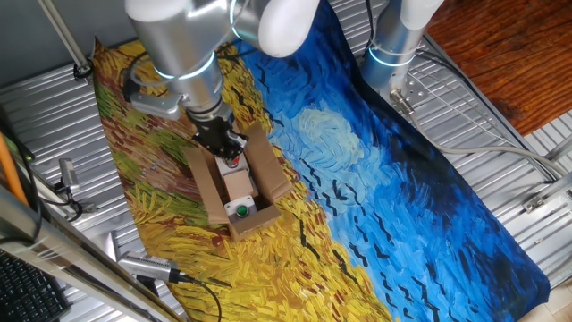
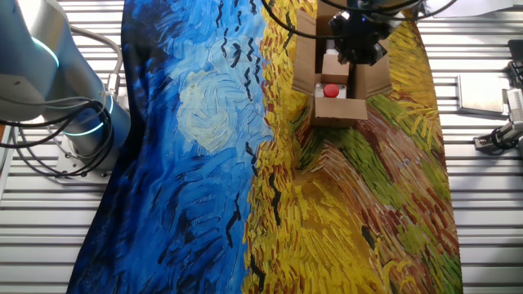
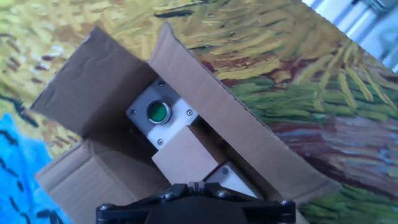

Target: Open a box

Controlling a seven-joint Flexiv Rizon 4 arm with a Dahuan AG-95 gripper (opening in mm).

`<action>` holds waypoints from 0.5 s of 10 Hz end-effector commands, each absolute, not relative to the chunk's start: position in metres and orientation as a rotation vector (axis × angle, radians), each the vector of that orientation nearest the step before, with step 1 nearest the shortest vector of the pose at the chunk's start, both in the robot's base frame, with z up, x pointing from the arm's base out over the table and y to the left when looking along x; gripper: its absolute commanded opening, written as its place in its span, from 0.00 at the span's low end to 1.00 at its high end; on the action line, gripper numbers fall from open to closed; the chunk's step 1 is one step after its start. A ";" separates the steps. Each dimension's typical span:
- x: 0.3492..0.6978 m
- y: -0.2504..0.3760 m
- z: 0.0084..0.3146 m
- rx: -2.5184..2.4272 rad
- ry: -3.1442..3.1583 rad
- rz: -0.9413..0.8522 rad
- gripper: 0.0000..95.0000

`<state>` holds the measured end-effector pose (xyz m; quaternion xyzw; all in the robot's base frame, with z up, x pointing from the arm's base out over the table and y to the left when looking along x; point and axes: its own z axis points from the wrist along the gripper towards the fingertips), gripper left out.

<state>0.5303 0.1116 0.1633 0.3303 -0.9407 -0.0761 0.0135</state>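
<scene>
The box (image 1: 204, 186) lies on the yellow part of the painted cloth, and both long flaps stand spread outward. Inside are two grey-white units, one with a red button (image 1: 232, 163) and one with a green button (image 1: 239, 212). My gripper (image 1: 226, 146) hangs over the box's far end, right by the red button, with its fingertips together. In the hand view the gripper (image 3: 195, 185) is at the bottom edge above the open box (image 3: 87, 74). The green button (image 3: 158, 112) shows there, and a tan cardboard block sits between the two units. The other fixed view shows the box (image 2: 304, 57) under the gripper (image 2: 359, 51).
The painted cloth (image 1: 375, 179) covers the slatted metal table. A second arm's base (image 1: 398, 40) stands at the far edge, also in the other fixed view (image 2: 65, 106). Metal tools and a cable (image 1: 147, 266) lie near the front left. A grey plate (image 2: 482, 91) sits off the cloth.
</scene>
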 end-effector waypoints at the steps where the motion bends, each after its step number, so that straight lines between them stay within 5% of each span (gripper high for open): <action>1: 0.529 0.101 0.172 0.900 -2.964 -0.256 0.00; 5: 0.539 0.031 0.185 1.084 -2.891 -0.209 0.00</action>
